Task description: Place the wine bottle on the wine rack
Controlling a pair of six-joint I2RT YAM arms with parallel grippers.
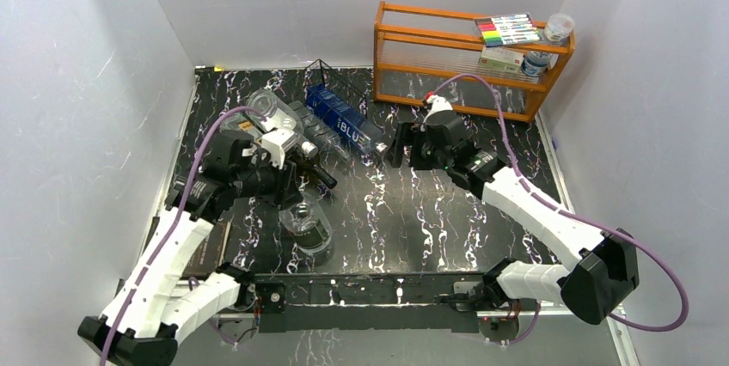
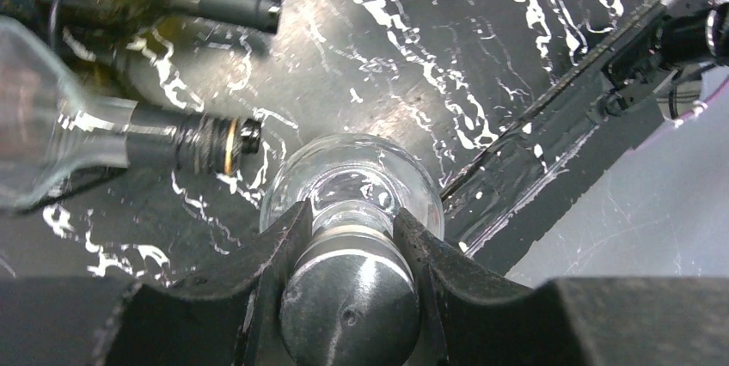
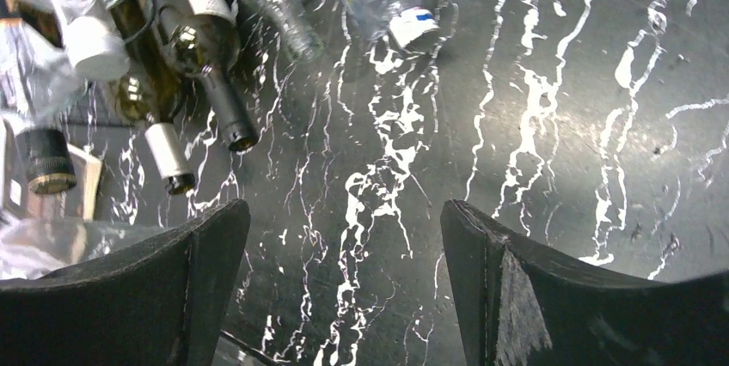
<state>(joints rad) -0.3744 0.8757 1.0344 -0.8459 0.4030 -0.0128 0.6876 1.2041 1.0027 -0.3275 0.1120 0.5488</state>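
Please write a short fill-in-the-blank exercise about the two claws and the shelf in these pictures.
The left claw is shut on the ____ of the clear glass bottle.
The right claw is ____, with only the black marbled table between its fingers.
The flat pack of coloured markers lies on the ____ wooden shelf unit.
Missing words: neck; open; orange.

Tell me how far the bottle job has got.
Done: the left pincer is shut on the clear bottle at its neck; the bottle is upright, apart from the rack. A blue bottle and others already lie at the rack. In hand: that grip, with the right pincer open and empty. Left: carry the clear bottle over and lay it on the rack.
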